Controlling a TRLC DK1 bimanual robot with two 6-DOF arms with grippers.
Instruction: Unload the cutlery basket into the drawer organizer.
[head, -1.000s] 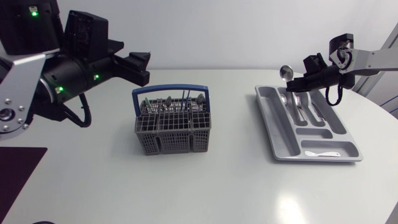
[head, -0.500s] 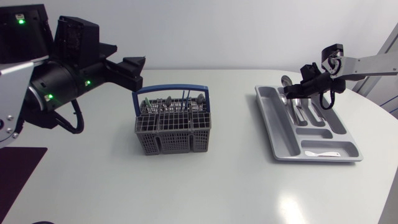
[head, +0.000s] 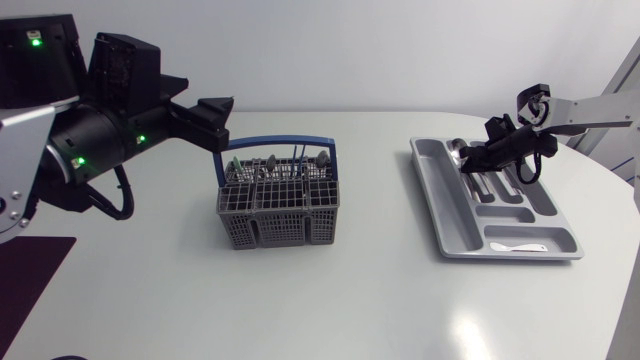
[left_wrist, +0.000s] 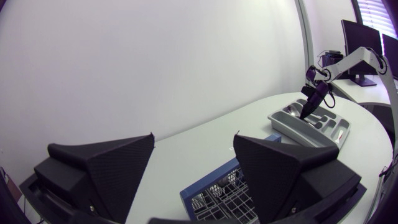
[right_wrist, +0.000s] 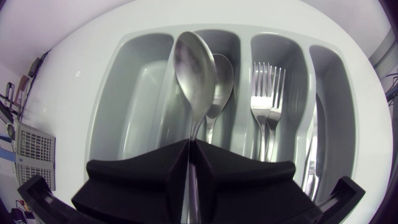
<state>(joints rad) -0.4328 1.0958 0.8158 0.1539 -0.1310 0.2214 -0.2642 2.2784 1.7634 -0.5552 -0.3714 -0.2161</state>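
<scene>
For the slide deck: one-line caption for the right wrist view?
Right gripper shut on a spoon above the drawer organizer, which holds a second spoon and forks.

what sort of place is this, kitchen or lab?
Likely a lab bench, not a kitchen: the grey plastic cutlery basket with blue handle and grey drawer organizer sit loose on a plain white table, right gripper holding a steel spoon.

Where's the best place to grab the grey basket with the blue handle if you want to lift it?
Probably the top bar of the blue arched handle, coming straight down from above. It stands upright across the grey plastic cutlery basket, with a gap beneath it to close around.
</scene>
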